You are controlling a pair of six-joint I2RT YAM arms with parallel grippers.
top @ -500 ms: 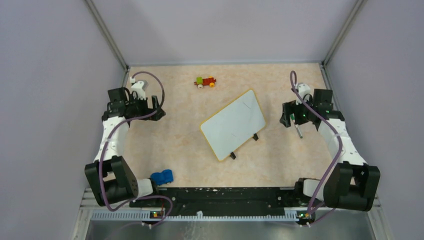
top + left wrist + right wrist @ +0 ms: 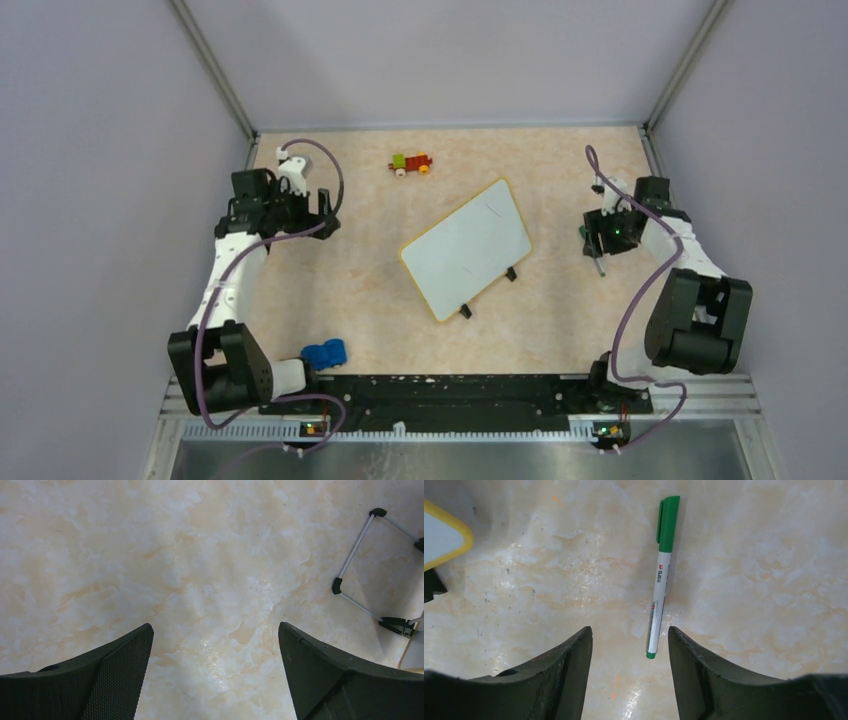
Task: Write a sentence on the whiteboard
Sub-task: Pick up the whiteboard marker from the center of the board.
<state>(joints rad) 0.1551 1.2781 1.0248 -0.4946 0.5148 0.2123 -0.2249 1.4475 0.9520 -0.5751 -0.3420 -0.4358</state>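
Note:
The whiteboard [image 2: 467,248] lies tilted in the middle of the table, with a yellow rim and two black feet at its near edge. Its face looks blank apart from a faint stroke; no green sentence shows. Its yellow corner shows in the right wrist view [image 2: 446,540]. A green-capped marker [image 2: 662,575] lies on the table to the board's right [image 2: 598,266]. My right gripper [image 2: 603,238] hovers over it, open and empty [image 2: 629,630], with the marker's tail end between the fingertips. My left gripper [image 2: 322,216] is open and empty [image 2: 215,625] over bare table, left of the board.
A small red, green and yellow toy train [image 2: 411,164] stands at the back centre. A blue toy car [image 2: 323,353] sits near the left arm's base. Thin silver rods with black ends [image 2: 355,555] show at the right of the left wrist view.
The right arm has folded in and its gripper has shifted slightly right over the marker. The left gripper has moved a little right and back. The board and the marker have not moved.

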